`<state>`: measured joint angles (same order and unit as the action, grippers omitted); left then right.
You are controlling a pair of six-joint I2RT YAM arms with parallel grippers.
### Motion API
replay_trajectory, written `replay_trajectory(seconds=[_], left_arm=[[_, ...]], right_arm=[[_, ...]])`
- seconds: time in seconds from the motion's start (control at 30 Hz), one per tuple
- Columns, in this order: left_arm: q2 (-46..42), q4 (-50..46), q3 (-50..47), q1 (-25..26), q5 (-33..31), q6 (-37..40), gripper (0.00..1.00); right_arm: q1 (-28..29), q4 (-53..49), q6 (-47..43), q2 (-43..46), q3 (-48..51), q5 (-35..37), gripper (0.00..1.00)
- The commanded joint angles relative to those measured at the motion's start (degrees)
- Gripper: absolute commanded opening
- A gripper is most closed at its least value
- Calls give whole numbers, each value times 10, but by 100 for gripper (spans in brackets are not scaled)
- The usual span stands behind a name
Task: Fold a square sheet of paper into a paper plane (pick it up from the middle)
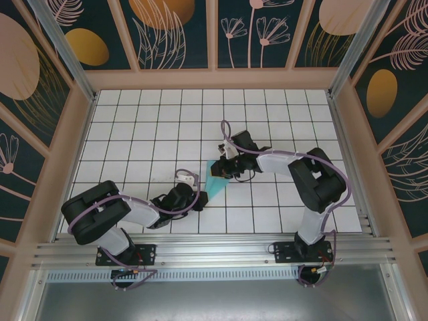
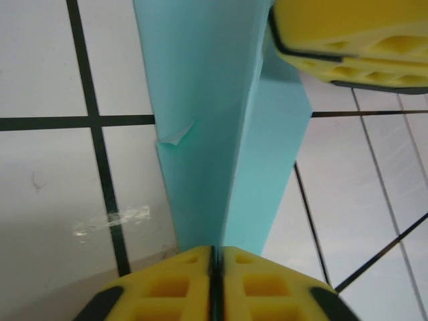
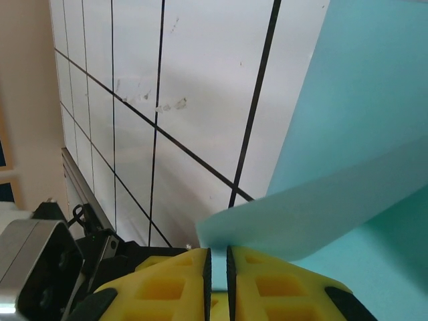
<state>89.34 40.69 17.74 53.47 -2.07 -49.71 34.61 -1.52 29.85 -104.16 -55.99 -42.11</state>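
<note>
The light-turquoise paper plane (image 1: pixel 217 179), a narrow wedge creased along its centre, is mid-table (image 1: pixel 147 134).

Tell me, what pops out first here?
The bright turquoise paper, folded, lies in the middle of the white grid table. The yellow-fingered left gripper pinches its crease at the near end. The right gripper is over the far end.

In the left pincer (image 2: pixel 214 257), whose yellow pads (image 2: pixel 167 291) look matt and rubbery, the light-turquoise folded paper (image 2: pixel 200 100) is thin, smooth, matt; the white grid-lined tabletop (image 2: pixel 47 200) beneath is glossy, scuffed.
</note>
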Motion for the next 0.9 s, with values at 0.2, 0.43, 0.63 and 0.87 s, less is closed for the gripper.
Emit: replay_trajectory(seconds=[0.2,0.43,0.63,0.87], left_arm=[[-20,-57,22,-3,-12,15,24],[-37,-67,31,-10,-18,19,26],[-32,-70,42,-21,-10,27,23],[-11,-70,57,-24,-2,27,22]], right_arm=[[7,17,-15,-19,-12,-18,18],[7,13,-20,-26,-14,-19,18],[7,11,-21,-31,-19,-22,18],[8,5,-23,-33,-24,-21,18]])
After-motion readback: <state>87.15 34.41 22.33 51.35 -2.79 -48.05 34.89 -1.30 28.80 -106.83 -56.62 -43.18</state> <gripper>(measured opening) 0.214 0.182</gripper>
